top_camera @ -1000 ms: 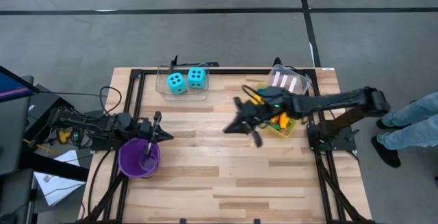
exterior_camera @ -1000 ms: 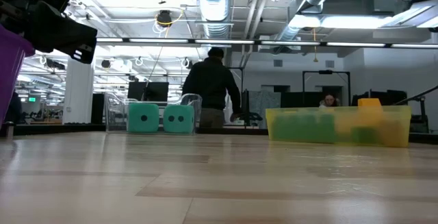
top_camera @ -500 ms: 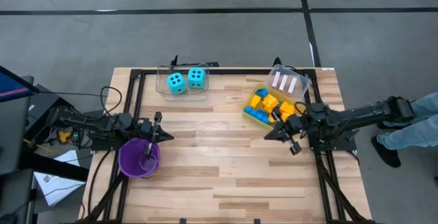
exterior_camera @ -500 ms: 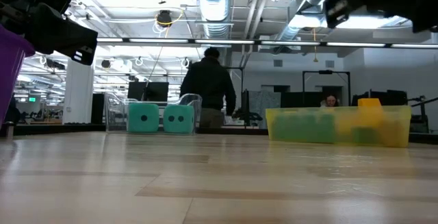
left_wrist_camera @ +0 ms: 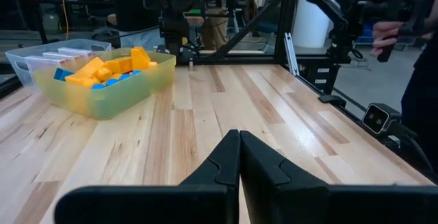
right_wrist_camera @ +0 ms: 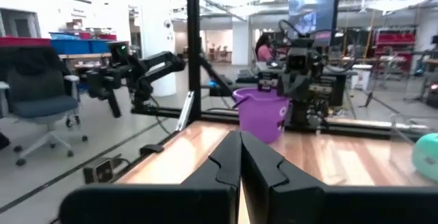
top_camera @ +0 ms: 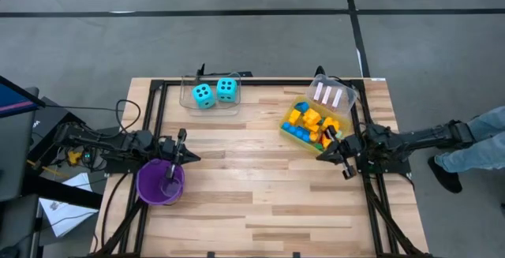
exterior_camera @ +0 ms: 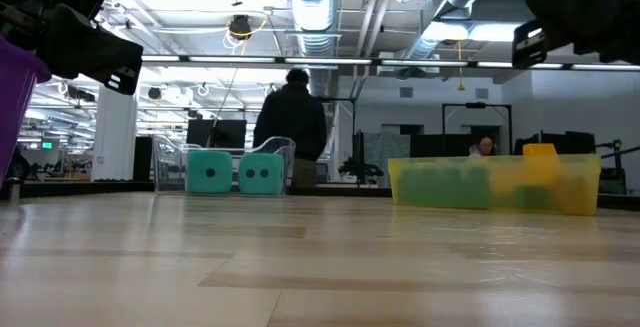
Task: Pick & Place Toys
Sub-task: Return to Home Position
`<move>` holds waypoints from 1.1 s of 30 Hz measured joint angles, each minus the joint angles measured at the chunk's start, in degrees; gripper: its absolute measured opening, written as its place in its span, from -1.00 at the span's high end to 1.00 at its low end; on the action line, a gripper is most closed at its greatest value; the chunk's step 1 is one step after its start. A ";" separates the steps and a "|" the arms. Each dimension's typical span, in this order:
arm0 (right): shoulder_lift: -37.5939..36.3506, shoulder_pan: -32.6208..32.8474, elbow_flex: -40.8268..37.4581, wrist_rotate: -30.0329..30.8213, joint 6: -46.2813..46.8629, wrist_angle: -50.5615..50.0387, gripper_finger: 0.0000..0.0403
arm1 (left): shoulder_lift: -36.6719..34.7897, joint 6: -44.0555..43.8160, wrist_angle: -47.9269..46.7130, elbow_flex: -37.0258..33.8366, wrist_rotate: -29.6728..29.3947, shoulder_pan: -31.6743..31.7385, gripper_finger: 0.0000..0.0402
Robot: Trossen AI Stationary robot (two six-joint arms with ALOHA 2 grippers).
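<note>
Several yellow, orange and blue bricks lie in a yellow bin (top_camera: 312,125) at the table's far right, also seen in the left wrist view (left_wrist_camera: 102,80). Two cyan dice (top_camera: 215,92) sit in a clear tray at the far edge. Pink cards (top_camera: 330,95) lie in a clear tray behind the bin. My left gripper (top_camera: 192,158) is shut and level at the left edge, beside a purple cup (top_camera: 161,181). My right gripper (top_camera: 319,156) is shut, level at the right edge, just near of the bin. Neither holds anything.
Black frame rails run along the table's left, far and right edges (top_camera: 359,116). Bare wood lies between the two grippers and toward the near edge. A person's legs (top_camera: 473,143) stand beyond the right edge; another person (exterior_camera: 290,127) stands behind the far edge.
My right gripper has drawn back from the table's middle, left of the bin, toward the right edge and sunk lower, rolling a little; it stays shut. The person behind the far edge has stepped leftward in the low view.
</note>
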 joint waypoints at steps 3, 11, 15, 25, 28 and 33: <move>-4.02 0.54 0.00 -0.03 -0.05 -3.65 1.00 | 0.00 0.00 0.01 0.00 0.00 0.01 0.99; -15.30 -0.49 -0.02 -0.01 -0.60 -15.68 1.00 | 0.00 -0.02 0.01 0.00 0.00 0.00 0.99; -21.82 -0.57 -0.04 1.70 -0.60 -24.03 1.00 | 0.00 -0.01 0.01 0.00 -0.02 0.00 0.99; -22.91 -0.57 -0.07 10.15 1.78 -30.54 1.00 | 0.77 -0.01 0.88 0.00 -0.02 0.00 0.99; -22.16 -0.57 -0.09 10.29 1.78 -30.61 1.00 | 0.91 0.00 0.89 0.00 -0.02 0.02 0.99; -21.95 -0.57 -0.09 10.27 1.78 -30.61 1.00 | 1.03 -0.02 0.91 0.00 -0.02 0.00 0.99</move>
